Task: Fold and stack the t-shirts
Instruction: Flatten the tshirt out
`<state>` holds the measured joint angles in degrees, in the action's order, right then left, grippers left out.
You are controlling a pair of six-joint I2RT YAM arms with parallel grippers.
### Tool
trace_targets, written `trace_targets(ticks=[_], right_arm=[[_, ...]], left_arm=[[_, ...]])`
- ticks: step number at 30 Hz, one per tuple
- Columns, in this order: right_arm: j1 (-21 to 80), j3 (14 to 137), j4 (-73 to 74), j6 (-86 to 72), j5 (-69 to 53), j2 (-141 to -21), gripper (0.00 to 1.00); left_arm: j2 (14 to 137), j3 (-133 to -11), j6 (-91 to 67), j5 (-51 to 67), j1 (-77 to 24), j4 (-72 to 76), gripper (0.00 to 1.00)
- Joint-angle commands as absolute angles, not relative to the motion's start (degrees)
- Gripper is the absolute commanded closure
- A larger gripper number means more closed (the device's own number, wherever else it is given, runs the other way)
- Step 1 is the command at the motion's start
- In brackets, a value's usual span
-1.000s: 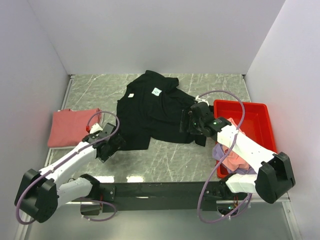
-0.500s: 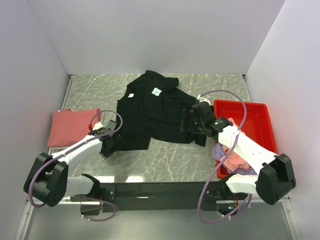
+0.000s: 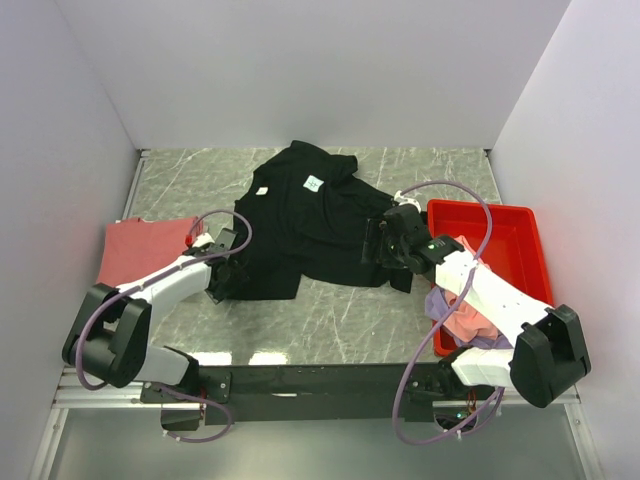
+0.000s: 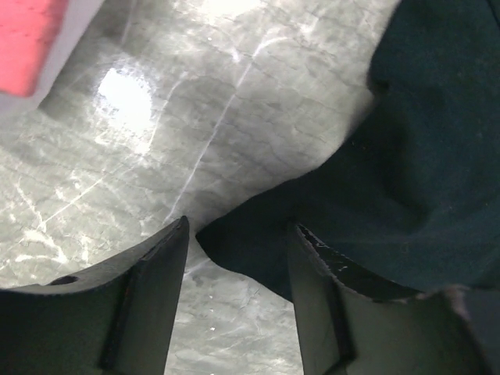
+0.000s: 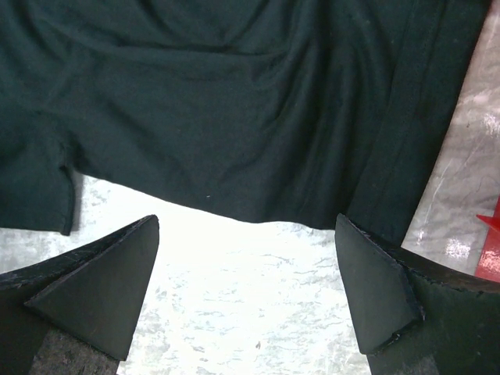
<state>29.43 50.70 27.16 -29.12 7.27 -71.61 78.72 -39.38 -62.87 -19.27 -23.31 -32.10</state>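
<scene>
**Left hand** [image 3: 226, 270]: low over the counter [image 3: 330, 310] at about 8 o'clock of the top view. The jaws are partly apart. In the wrist view the left hand [image 4: 238, 269] has the near-left corner of the black t-shirt [image 4: 406, 156] lying between its two fingers [image 4: 148, 301]. Bare marble shows between the cloth tip and the left finger. The right finger meets the cloth edge. The cloth is not clamped.

**Right hand** [image 3: 385, 245]: at about 3 o'clock of the black t-shirt, jaws spread wide, nothing held. In its wrist view the right hand [image 5: 242, 289] has its left finger over bare counter, just short of the shirt's hem, and its right fingertip over the hem.

**Black t-shirt** [image 3: 300, 225]: one, large, spread loosely and rumpled across the counter's middle, reaching toward 12 o'clock. A white neck label [image 3: 313, 183] faces up near its far end.

**Salmon-red t-shirt** [image 3: 140, 252]: one, folded flat into a rectangle at 9 o'clock on the counter, just beside the left arm and apart from the black one.

**Red bin** [image 3: 510, 235]: plastic, at 3 o'clock, against the right wall.

**Pink t-shirt** [image 3: 465, 322]: bunched at the bin's 6 o'clock end, partly hidden by the right arm.

**Lavender t-shirt** [image 3: 438, 300]: bunched with the pink one, spilling over the bin's left rim.
</scene>
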Motion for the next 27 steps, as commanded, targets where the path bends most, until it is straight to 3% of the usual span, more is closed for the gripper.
trace_targets(ticks=[1, 12, 15, 16, 17, 27], right_arm=[[28.83, 49.40, 25.05, -29.71, 8.17, -71.98, 0.01], [27.69, 48.25, 24.08, -29.44, 7.47, -72.42, 0.01], [27.34, 48.08, 24.00, -29.44, 7.30, -72.60, 0.01], [27.07, 47.99, 23.99, -29.53, 7.29, -72.68, 0.01], [27.07, 47.81, 23.82, -29.53, 7.12, -72.60, 0.01], [26.72, 47.37, 25.48, -28.57, 5.72, -72.42, 0.01]], left_arm=[[80.24, -40.08, -59.77, -15.03, -23.20, -31.37, 0.43], [80.78, -39.29, -56.95, -11.07, -23.29, -34.10, 0.56], [79.28, -39.11, -56.95, -10.73, -23.29, -34.54, 0.74], [78.32, -38.94, -57.13, -10.55, -23.29, -34.37, 0.90], [77.88, -38.76, -56.87, -10.46, -23.29, -34.10, 0.98], [74.27, -39.37, -62.13, -19.76, -22.68, -38.14, 0.99]])
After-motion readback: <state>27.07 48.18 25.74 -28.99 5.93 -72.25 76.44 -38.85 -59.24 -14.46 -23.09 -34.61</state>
